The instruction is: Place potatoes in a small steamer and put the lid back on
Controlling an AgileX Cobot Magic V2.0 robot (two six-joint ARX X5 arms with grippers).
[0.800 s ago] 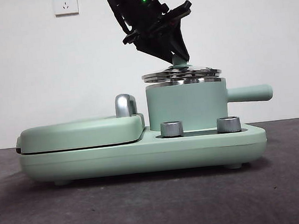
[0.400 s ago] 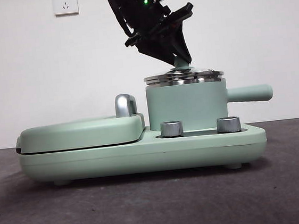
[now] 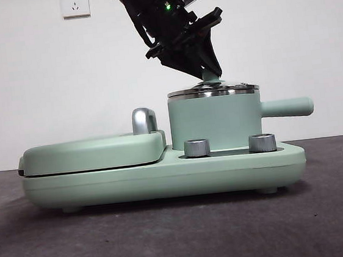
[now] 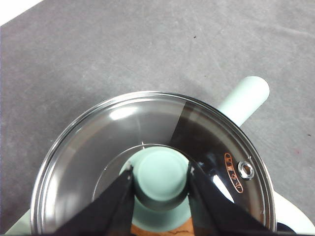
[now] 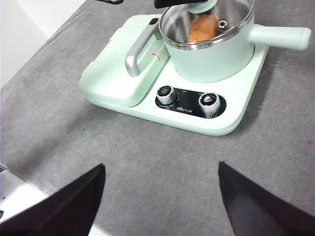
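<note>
The mint-green small steamer (image 3: 214, 121) stands on its base with its side handle (image 3: 286, 108) pointing right. The glass lid (image 3: 211, 90) lies level on the steel rim. My left gripper (image 3: 208, 72) comes down from above and is shut on the lid's green knob (image 4: 160, 177), one jaw on each side. The left wrist view shows the lid's glass (image 4: 98, 142) and a sliver of the orange-brown potato (image 4: 162, 230) under it. The right wrist view shows the potato (image 5: 202, 27) inside the steamer (image 5: 211, 54). My right gripper (image 5: 161, 166) is open and empty, well back from the cooker.
The flat mint-green griddle cover (image 3: 94, 152) with a chrome handle (image 3: 144, 120) lies left of the steamer on the same base (image 3: 164, 178). Two steel dials (image 3: 197, 148) (image 3: 262, 142) sit at the base's front. The table's edge (image 5: 19, 172) is near the right arm.
The left gripper has lowered the lid from just above the steamer down onto its rim. The gap under the lid has closed. The right arm has not visibly moved.
</note>
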